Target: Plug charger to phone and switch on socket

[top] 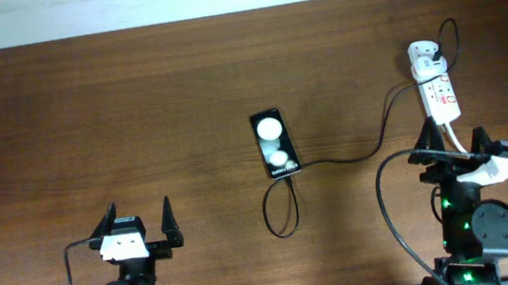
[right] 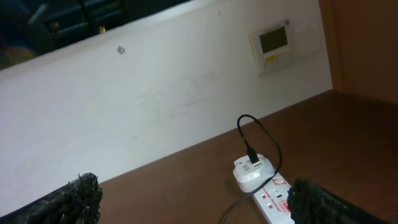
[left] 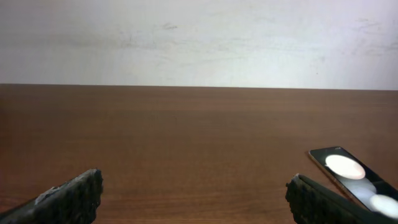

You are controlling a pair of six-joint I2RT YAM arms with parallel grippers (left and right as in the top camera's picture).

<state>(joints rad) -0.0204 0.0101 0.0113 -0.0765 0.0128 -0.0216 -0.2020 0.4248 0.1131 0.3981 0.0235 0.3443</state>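
The phone (top: 275, 144), a black slab with two white circles, lies at the table's middle; its corner shows in the left wrist view (left: 348, 177). The charger cable (top: 352, 159) runs from the white adapter (top: 424, 58) on the socket (top: 440, 92) to the phone's near end, looping below it at a point I mark on the loop (top: 282, 218); its tip looks seated in the phone. The socket also shows in the right wrist view (right: 270, 198) with the adapter (right: 252, 172). My left gripper (top: 138, 223) is open and empty at the front left. My right gripper (top: 448, 144) is open, just short of the socket.
The thick white cord (top: 460, 143) runs from the socket toward my right arm. A thicker black robot cable (top: 392, 213) curves beside the right base. A wall panel (right: 273, 42) hangs on the white wall behind the table.
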